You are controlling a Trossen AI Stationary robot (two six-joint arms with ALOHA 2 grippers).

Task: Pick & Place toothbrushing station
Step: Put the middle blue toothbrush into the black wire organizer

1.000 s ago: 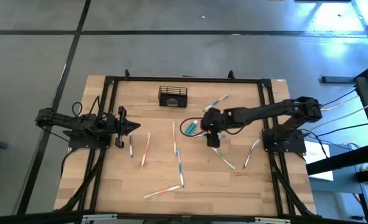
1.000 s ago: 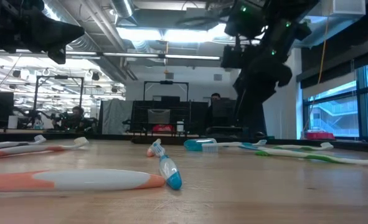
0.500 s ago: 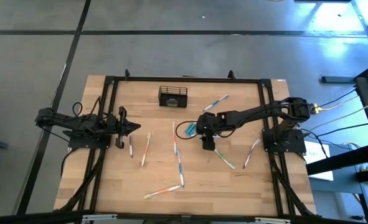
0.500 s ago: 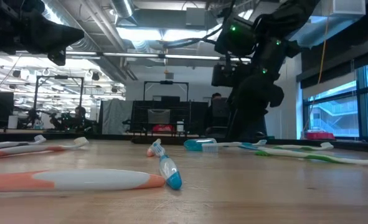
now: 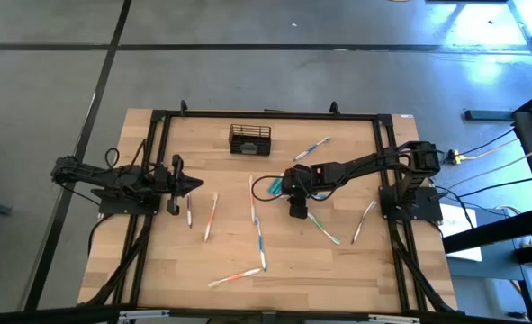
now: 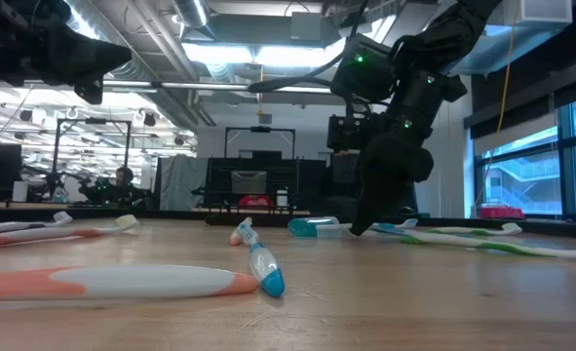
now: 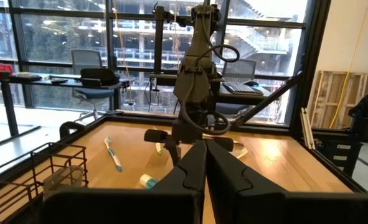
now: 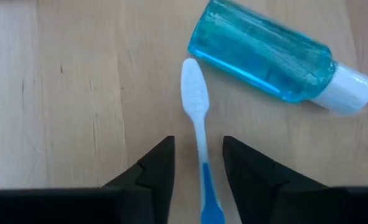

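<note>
Wire-mesh toothbrushing station (image 5: 249, 139): upright near the desk's (image 5: 166, 261) far edge, untouched, well apart from both grippers; toothbrushes scattered across the desk. Right gripper (image 8: 198, 163): jaws parted, straddling a blue-and-white toothbrush (image 8: 199, 127) beside a teal bottle (image 8: 277, 57), seen clearly only in the right wrist view. Left gripper (image 5: 193, 184): jaws closed and empty, at desk's left.

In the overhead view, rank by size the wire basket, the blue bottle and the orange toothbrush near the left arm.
1. Wire basket, largest.
2. Orange toothbrush: longer than the basket but very thin.
3. Blue bottle, smallest, partly hidden by the right pincer.
</note>
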